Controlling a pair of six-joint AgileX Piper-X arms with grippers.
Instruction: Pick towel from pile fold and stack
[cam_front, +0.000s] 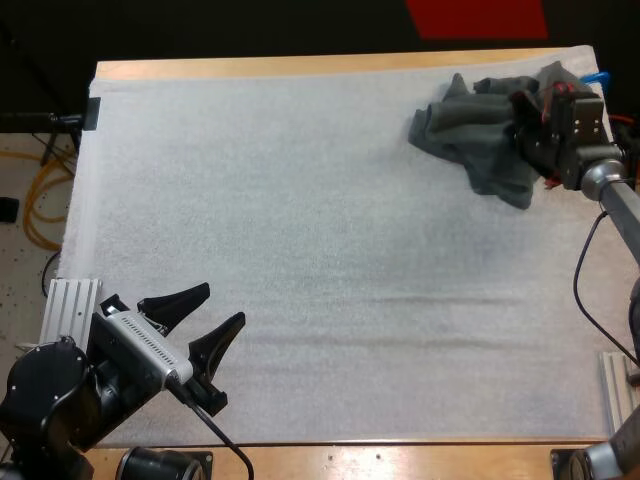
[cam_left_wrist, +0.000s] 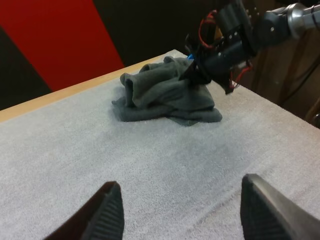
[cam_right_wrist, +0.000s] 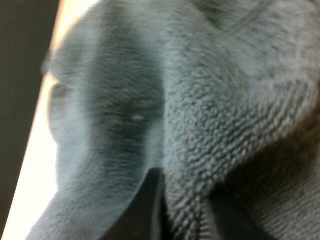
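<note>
The crumpled dark towel (cam_front: 468, 135) lies at the far right corner of the white mat (cam_front: 300, 220). The right gripper (cam_front: 518, 108) is buried in its right side, pinching a fold between narrow fingers (cam_right_wrist: 147, 210). The left gripper (cam_front: 222, 305) hangs wide apart over the near left of the mat, clear of everything.

Wooden desk (cam_front: 300, 68), white mat (cam_front: 320, 250) over nearly its whole top. Beyond desk's far side: dark space, red strip (cam_front: 478, 18). Left of desk: pale floor (cam_front: 20, 140), yellow cable (cam_front: 30, 205).
</note>
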